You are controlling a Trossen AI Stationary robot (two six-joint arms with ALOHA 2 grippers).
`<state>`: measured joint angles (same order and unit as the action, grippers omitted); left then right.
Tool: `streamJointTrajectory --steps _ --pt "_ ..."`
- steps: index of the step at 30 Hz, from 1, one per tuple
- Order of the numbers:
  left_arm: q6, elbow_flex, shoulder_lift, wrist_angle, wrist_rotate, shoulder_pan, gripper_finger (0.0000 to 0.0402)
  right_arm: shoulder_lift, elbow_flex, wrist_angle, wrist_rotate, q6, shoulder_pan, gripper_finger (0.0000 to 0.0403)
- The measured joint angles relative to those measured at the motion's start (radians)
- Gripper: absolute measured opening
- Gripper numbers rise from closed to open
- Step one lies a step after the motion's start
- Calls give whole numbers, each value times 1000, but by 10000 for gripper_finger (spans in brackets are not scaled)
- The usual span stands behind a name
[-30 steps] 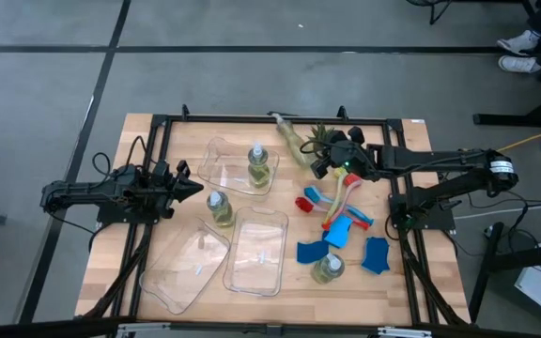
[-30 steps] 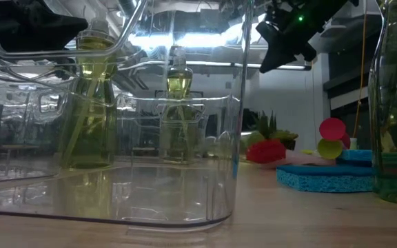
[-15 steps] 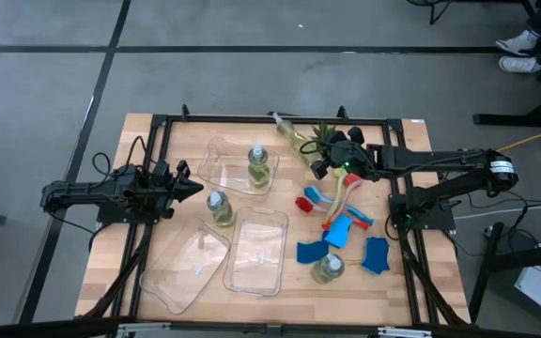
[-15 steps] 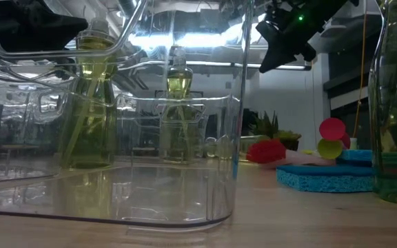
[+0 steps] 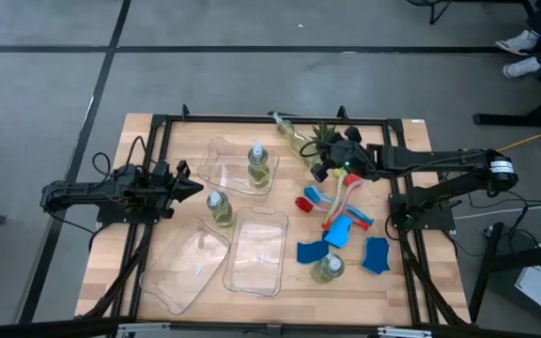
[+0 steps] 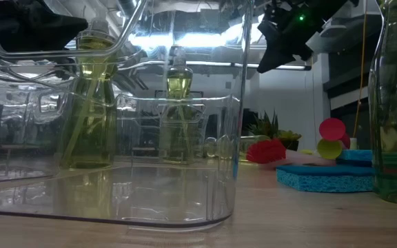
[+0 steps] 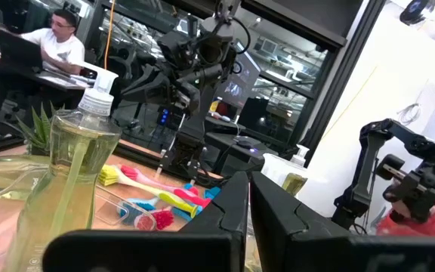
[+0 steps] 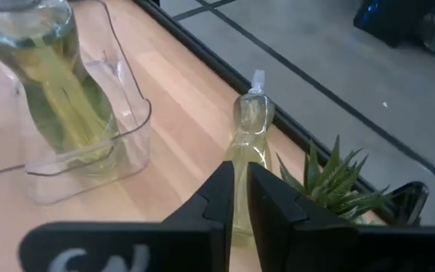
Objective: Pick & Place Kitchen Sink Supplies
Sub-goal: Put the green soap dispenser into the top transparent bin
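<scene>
My left gripper is shut, my right is slightly open, and both touch nothing. My right gripper hangs above the table near its far edge, well clear of the surface in the low view. Beyond its fingertips a pump bottle lies on its side by the far edge. Another bottle stands in a clear tray. A second bottle stands on the wood and a third stands among the blue sponges. Red, blue and yellow-green brushes lie in a pile. My left gripper waits at the left.
A small green potted plant stands by the lying bottle, under my right arm. Three clear trays sit mid-table: far, near centre and near left. A black frame rail runs along the far edge. People sit in the room beyond.
</scene>
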<state>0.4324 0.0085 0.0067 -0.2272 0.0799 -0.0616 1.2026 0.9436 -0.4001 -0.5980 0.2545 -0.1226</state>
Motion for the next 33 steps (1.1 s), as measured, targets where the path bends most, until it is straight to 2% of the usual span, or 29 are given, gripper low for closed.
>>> streamJointTrajectory --steps 2,4,11,13,18,22,27,33 --pt "0 0 0 0 0 0 11 0 0 23 15 -5 0 41" --pt "0 0 0 0 0 0 12 -2 0 46 75 -36 0 41" --pt "0 0 0 0 0 0 11 -38 55 65 403 -175 44 41" --pt "0 0 0 0 0 0 11 -58 69 65 458 -197 71 41" --pt "0 0 0 0 0 0 10 -117 102 55 467 -230 178 42" --pt "0 0 0 0 0 0 11 -156 133 -5 471 -182 287 52" --pt "0 0 0 0 0 0 11 -168 173 -139 472 -50 425 102" --pt "0 0 0 0 0 0 11 -146 174 -120 472 29 568 170"
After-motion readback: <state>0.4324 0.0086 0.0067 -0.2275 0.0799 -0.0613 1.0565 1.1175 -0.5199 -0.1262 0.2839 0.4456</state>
